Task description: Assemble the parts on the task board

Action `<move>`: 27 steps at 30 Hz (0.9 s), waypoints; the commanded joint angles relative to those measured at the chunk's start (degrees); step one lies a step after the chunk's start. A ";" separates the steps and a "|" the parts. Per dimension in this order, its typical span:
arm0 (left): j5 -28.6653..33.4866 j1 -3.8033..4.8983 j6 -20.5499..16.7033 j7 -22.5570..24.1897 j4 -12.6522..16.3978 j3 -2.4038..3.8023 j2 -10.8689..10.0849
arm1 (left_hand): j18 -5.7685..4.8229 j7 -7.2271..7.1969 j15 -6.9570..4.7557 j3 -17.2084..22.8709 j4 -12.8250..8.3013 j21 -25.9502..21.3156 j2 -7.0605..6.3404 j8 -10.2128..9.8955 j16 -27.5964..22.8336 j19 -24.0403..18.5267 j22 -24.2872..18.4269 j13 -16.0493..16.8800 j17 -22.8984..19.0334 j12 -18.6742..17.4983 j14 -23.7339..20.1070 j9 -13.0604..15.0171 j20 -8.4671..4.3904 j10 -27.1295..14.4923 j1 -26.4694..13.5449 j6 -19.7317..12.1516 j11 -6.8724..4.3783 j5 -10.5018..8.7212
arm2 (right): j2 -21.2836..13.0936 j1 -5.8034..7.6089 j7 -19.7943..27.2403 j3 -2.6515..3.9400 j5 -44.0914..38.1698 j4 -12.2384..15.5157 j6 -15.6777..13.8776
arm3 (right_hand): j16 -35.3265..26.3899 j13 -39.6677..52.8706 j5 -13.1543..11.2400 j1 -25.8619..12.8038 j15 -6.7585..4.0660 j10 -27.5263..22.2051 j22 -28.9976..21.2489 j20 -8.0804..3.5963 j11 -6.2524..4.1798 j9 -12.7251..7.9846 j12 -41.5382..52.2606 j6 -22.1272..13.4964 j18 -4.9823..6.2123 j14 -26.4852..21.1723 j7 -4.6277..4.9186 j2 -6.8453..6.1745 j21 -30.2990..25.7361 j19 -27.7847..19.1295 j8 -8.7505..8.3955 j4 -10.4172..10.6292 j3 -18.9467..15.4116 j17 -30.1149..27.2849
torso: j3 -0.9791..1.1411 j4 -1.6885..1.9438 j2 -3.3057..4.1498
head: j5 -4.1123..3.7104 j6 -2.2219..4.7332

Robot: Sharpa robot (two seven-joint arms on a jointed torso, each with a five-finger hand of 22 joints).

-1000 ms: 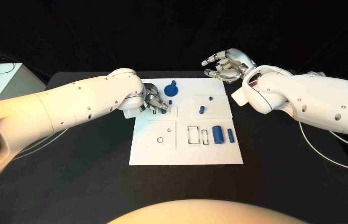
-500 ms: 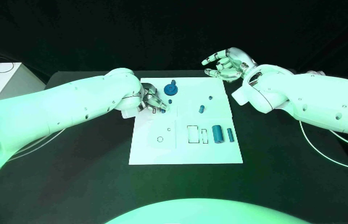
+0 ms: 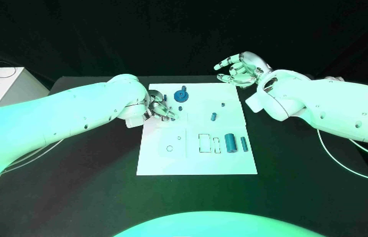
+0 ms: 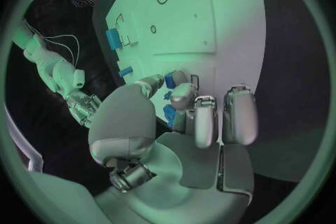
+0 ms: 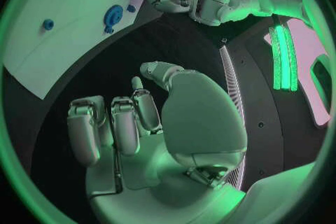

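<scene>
Pinching at a small blue part (image 4: pixel 170 81) with my left hand (image 3: pixel 159 107), fingertips bunched over the task board (image 3: pixel 230 162) at its far-left corner; whether it's truly gripped, I cannot tell. Risk: smooth hard plastic slipping from metal fingers, or knocking the round blue gear (image 3: pixel 181 94) nearby. My right hand (image 3: pixel 239 70) hovers empty, fingers loosely curled, beyond the far-right corner above the matte black tabletop (image 3: pixel 92 194).

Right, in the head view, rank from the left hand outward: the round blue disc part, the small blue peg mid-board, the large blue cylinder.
1. Round blue disc part, far edge of the board, beside the left hand.
2. Small blue peg, mid-board.
3. Large blue cylinder, lying on the board's right side.
</scene>
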 commanded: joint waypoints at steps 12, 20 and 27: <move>1.22 -0.03 -1.64 0.72 2.64 2.31 -1.40 | -0.53 0.25 0.14 -3.74 0.93 -0.65 0.49 -0.61 -0.02 -0.34 -0.67 -1.93 14.52 -0.97 6.31 0.22 0.01 -0.87 -0.20 -0.22 0.59 -5.21 | -0.02 -0.18 0.55 0.02 0.05 -0.32 0.74 | -0.24 1.97 0.05 -0.82 0.28 -0.27 13.91 0.29 0.02 -0.07 -0.08 0.22 -0.03 5.02 0.09 0.07 -0.21 5.67 -0.36 -0.40 0.15 11.50 | 0.07 -0.07 0.08 | -0.03 0.75; 3.50 0.12 -1.16 1.53 3.90 5.14 -4.19 | 0.18 2.26 1.33 -2.91 0.49 -2.94 1.92 -4.49 -1.25 -2.35 -4.20 -8.33 12.77 -5.31 5.73 -1.58 1.02 -5.86 6.06 -5.20 2.25 -3.86 | -0.17 -0.19 0.99 0.02 0.11 -0.68 0.97 | -0.29 1.93 -0.03 -0.95 0.28 -0.30 13.93 0.29 0.02 -0.07 -0.10 0.21 -0.03 4.99 0.08 -0.03 -0.19 5.68 -0.38 -0.43 0.08 11.42 | 0.13 -0.04 -0.04 | 0.05 1.20; 4.10 1.16 -0.95 2.08 2.74 7.18 -5.92 | 0.75 4.20 2.80 -1.53 0.44 -4.73 1.54 -9.02 -2.30 -3.87 -6.87 -12.76 11.31 -8.18 5.15 -5.40 2.42 -9.43 8.48 -7.24 3.95 -3.82 | -0.23 -0.19 1.15 0.02 0.18 -1.19 0.84 | -0.44 1.68 -0.06 -0.98 0.28 -0.56 13.63 0.29 0.01 -0.07 -0.29 0.23 0.05 4.93 0.07 -0.05 -0.48 5.57 -0.37 -0.47 0.08 11.19 | 0.04 -0.14 0.10 | 0.08 1.97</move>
